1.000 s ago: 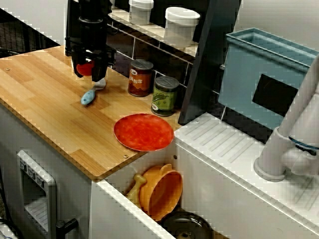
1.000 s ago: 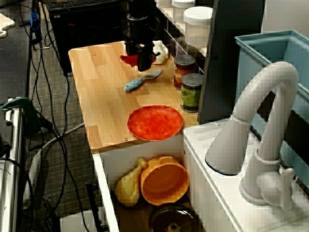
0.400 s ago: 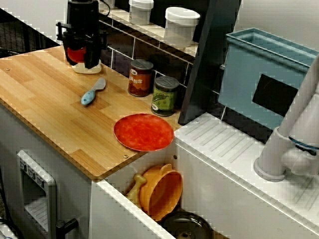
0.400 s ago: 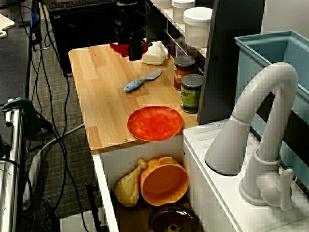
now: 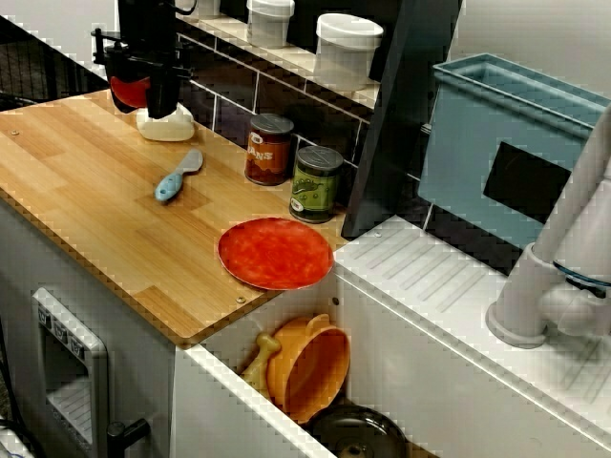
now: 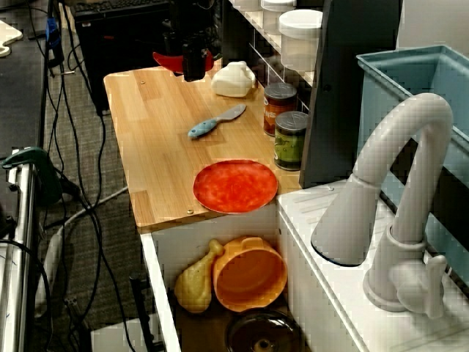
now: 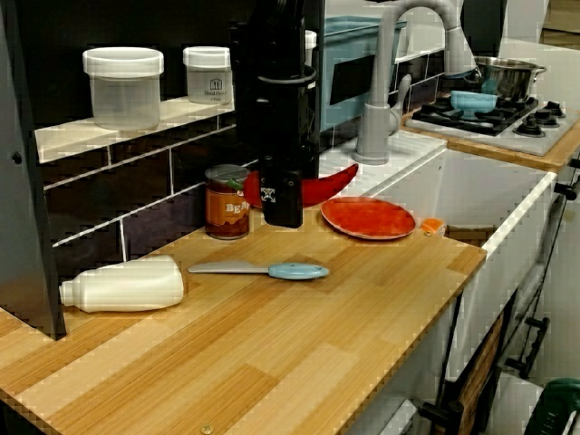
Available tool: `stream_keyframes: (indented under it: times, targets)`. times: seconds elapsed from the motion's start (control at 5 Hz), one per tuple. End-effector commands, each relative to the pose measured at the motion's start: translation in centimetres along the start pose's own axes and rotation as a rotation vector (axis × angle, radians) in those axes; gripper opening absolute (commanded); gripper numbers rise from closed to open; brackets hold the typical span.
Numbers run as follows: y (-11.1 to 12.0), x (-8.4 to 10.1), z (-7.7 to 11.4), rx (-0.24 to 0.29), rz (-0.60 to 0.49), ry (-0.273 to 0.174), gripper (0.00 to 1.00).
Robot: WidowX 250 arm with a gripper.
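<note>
Wooden counter [image 5: 76, 181] noted along dark tiled wall. Red curved object [image 5: 128, 92] pinched in closed gripper [image 5: 153, 103], held above counter, over white bottle [image 5: 164, 125]. Middle grip judged firm: object unlikely to be dropped on bottle.

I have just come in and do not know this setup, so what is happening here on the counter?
One robot arm is at work. Its gripper is shut on a red curved object and holds it in the air above the wooden counter. A white bottle lies on its side by the wall, a blue-handled knife lies flat nearby, and a red plate sits at the counter's other end.
</note>
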State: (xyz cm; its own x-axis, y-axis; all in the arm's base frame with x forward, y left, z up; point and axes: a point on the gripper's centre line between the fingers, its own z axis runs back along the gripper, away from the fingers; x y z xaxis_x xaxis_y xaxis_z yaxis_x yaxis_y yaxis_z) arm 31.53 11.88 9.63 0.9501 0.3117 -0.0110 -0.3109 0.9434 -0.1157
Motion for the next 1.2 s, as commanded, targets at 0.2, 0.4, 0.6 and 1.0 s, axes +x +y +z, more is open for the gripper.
stream_keyframes:
  times: [0.2, 0.4, 0.6, 1.0]
  targets:
    - [1.5, -1.2, 4.4, -0.019, -0.01, -0.029, 0.0]
    - [2.3, -1.3, 4.6, 0.002, -0.021, -0.021, 0.0]
    - [4.6, -0.9, 3.6, 0.037, -0.043, -0.031, 0.0]
    - [6.3, -1.1, 3.9, 0.051, -0.047, -0.026, 0.0]
